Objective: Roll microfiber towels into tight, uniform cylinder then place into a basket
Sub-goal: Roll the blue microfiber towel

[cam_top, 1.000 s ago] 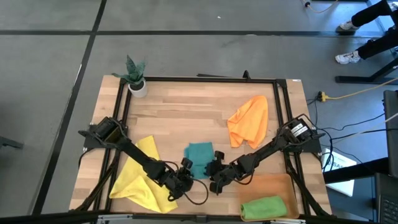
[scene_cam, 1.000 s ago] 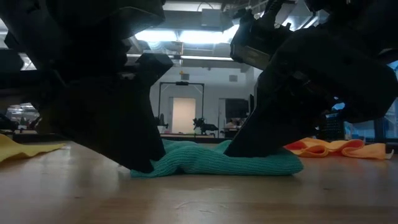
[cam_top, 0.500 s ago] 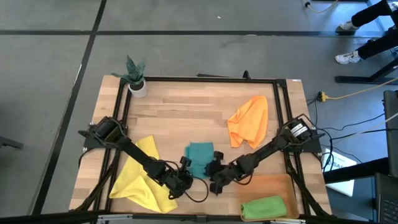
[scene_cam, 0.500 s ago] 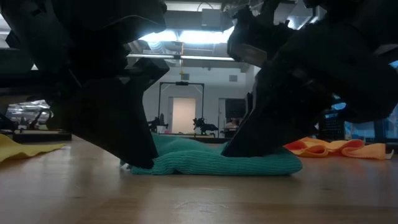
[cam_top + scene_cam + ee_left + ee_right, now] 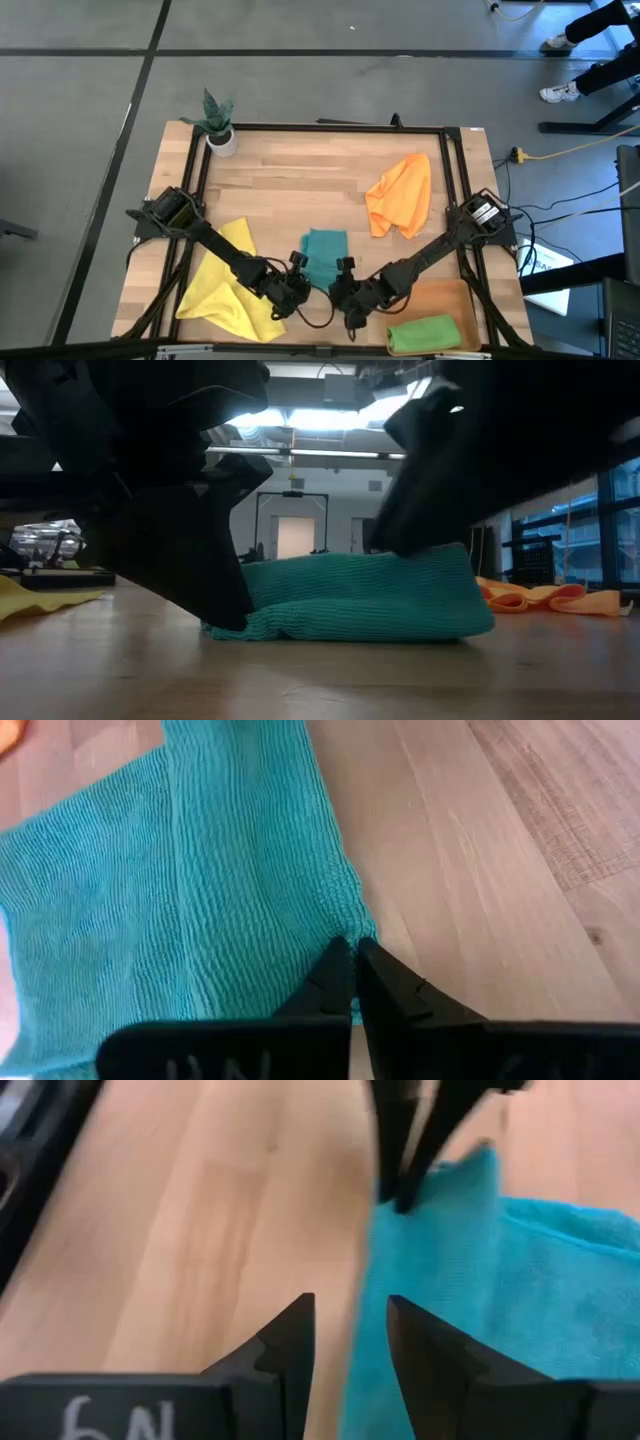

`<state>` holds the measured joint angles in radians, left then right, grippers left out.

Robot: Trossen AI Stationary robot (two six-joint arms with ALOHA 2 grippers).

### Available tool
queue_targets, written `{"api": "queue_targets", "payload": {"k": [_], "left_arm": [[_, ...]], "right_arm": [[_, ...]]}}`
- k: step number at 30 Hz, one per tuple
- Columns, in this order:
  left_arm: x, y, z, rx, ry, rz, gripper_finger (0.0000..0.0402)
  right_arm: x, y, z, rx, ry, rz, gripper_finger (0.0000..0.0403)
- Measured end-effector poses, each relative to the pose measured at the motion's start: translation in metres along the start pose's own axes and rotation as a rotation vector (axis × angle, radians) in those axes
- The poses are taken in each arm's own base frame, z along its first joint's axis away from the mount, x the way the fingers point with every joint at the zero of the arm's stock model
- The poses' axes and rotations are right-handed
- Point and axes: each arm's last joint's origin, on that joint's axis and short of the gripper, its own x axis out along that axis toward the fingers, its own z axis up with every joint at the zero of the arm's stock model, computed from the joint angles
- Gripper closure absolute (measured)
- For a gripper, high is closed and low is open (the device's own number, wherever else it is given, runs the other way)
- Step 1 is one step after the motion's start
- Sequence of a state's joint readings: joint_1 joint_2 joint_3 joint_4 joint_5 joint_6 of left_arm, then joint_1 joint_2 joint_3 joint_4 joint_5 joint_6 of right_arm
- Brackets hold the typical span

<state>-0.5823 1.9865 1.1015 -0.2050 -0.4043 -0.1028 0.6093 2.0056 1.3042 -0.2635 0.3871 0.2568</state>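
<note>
teal towel (image 5: pixel 324 252) front-centre on table (image 5: pixel 300 180), corner pinched in closed left gripper (image 5: pixel 353 982). right gripper (image 5: pixel 350 1330) part-open at its edge, holding nothing. four towels: teal, yellow (image 5: pixel 225 280), orange (image 5: pixel 400 195), green (image 5: pixel 425 332) rolled in one basket (image 5: pixel 440 297).

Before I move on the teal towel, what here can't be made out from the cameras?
- Teal towel: in the high view both grippers cover its near edge.
- Right gripper: in the right wrist view the towel edge between its fingers is blurred; grip unclear.
</note>
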Motion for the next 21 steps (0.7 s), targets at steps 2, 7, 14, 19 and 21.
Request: {"api": "queue_targets", "payload": {"k": [2,7,14,19,21], "left_arm": [[0.0,0.0,0.0,0.0,0.001,-0.003,0.0401],[0.0,0.0,0.0,0.0,0.001,-0.004,0.0401],[0.001,0.002,0.0,-0.005,0.003,-0.004,0.0401],[0.001,0.003,0.0,-0.011,0.004,-0.008,0.0401],[0.001,0.003,0.0,-0.011,0.005,-0.01,0.0401]], "right_arm": [[-0.001,0.005,-0.006,-0.04,0.014,0.005,0.0275],[0.001,0.009,-0.02,-0.075,0.034,-0.027,0.0275],[0.008,0.004,-0.039,-0.09,0.064,-0.095,0.0275],[0.01,0.003,-0.049,-0.078,0.08,-0.101,0.0275],[0.011,0.002,-0.052,-0.069,0.079,-0.105,0.0275]]}}
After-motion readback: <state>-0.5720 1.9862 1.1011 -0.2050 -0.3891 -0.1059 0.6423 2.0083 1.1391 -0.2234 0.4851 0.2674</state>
